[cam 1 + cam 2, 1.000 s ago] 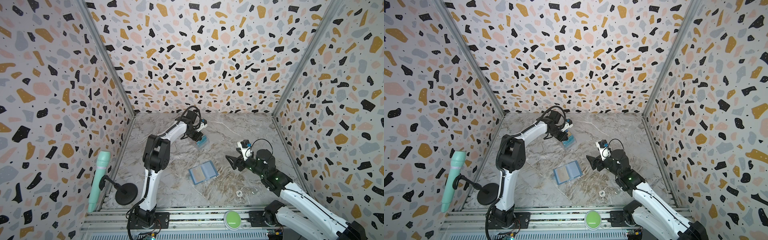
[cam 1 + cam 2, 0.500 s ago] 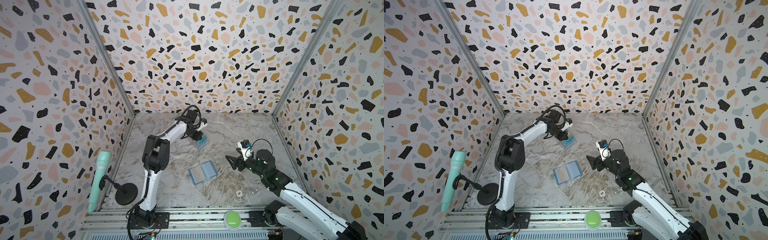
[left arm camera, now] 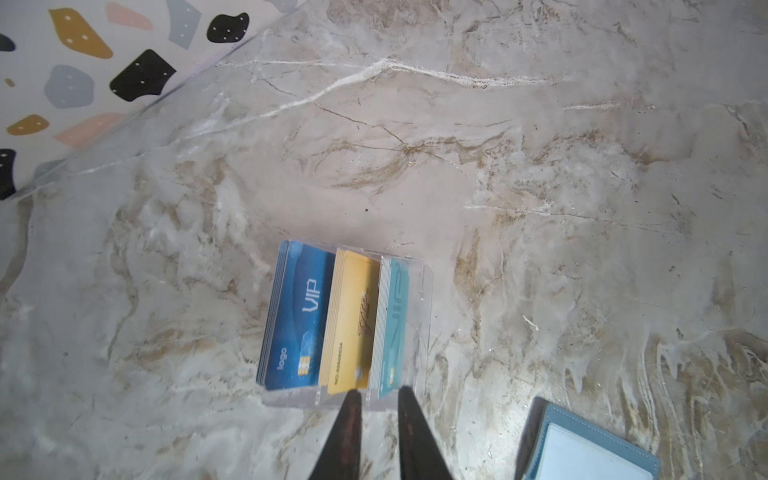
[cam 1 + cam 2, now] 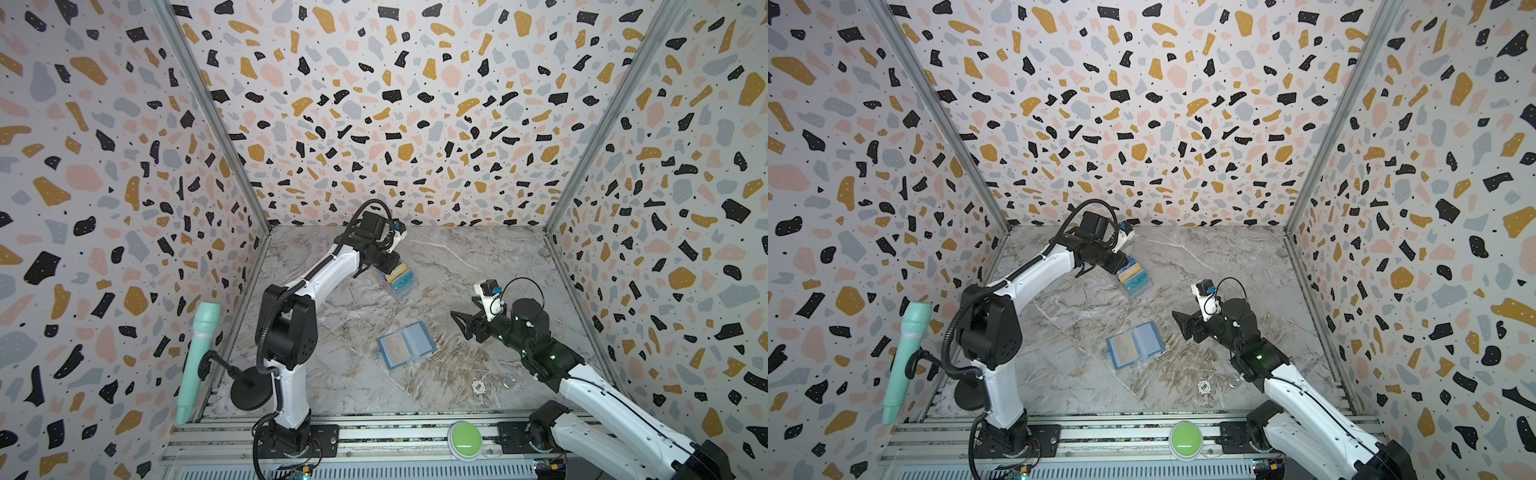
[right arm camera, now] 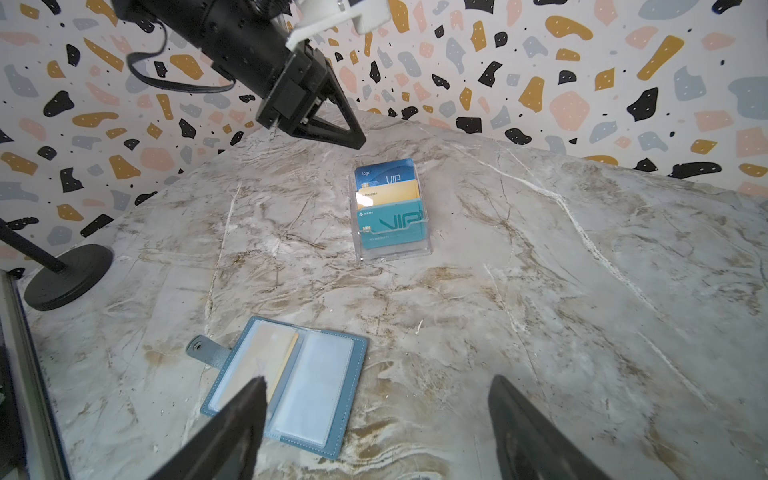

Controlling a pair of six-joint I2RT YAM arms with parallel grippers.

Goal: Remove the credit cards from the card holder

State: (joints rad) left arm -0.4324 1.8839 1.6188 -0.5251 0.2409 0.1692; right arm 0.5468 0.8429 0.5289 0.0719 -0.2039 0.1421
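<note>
The card holder [image 4: 406, 344] [image 4: 1135, 344] lies open and flat mid-table, its strap tab out to one side. A yellow-tan credit card [image 5: 270, 357] shows inside one clear sleeve. My right gripper [image 5: 378, 379] [image 4: 463, 326] hovers open just right of it, holding nothing. Further back, a clear acrylic stand [image 4: 401, 282] [image 5: 395, 249] holds a dark blue card [image 3: 299, 316], a yellow card [image 3: 351, 324] and a teal card [image 3: 392, 324] in tiers. My left gripper [image 3: 378, 395] [image 4: 1119, 266] hangs right above the stand, open by a narrow gap with nothing between the fingers.
A teal microphone [image 4: 197, 357] on a black round-based stand [image 4: 251, 388] sits at the front left by the wall. A green button [image 4: 464, 439] is on the front rail. Two small round bits [image 4: 478, 387] [image 4: 508, 380] lie front right. Patterned walls enclose three sides.
My left gripper's jaws have parted slightly above the acrylic stand, and the arm has risen. The right arm and the card holder have not moved.
</note>
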